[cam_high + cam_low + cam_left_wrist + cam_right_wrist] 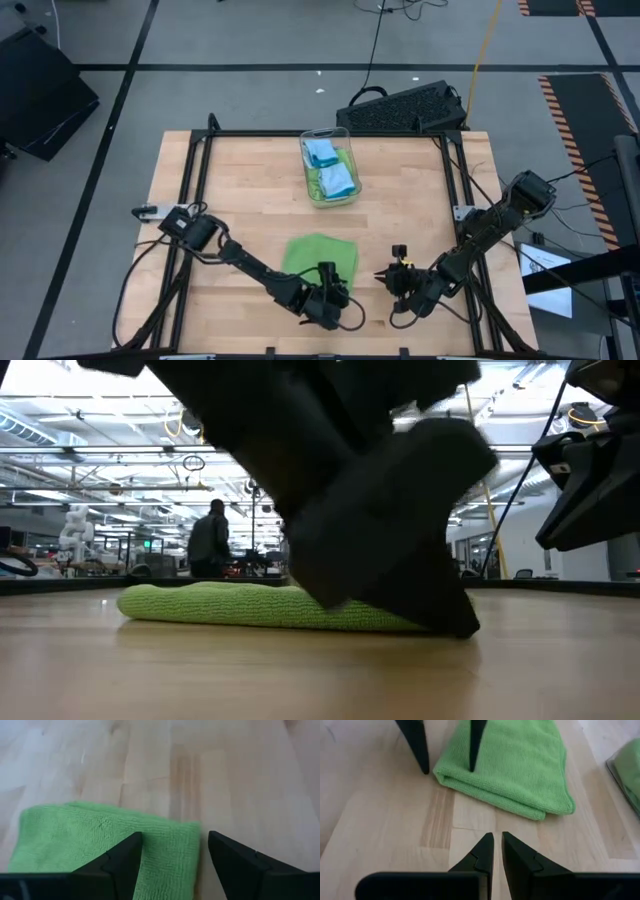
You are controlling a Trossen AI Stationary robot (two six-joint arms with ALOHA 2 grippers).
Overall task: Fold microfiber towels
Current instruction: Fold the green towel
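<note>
Left claw [335, 303]: I have it parted wide, one finger over the folded lime green towel [320, 256], one just past its corner, gripping nothing. Right claw [388, 279]: pinched closed, empty, beside that towel on the worktop [250, 180]. Beyond both: clear bin [330, 167] with blue towels [326, 165].

table: pale wooden tabletop [250, 190] with a black frame
bin: clear plastic tub [345, 190] (far side, middle)
bag or case: black [405, 108], beyond the far edge
person: dark-clothed figure [210, 540]
</note>
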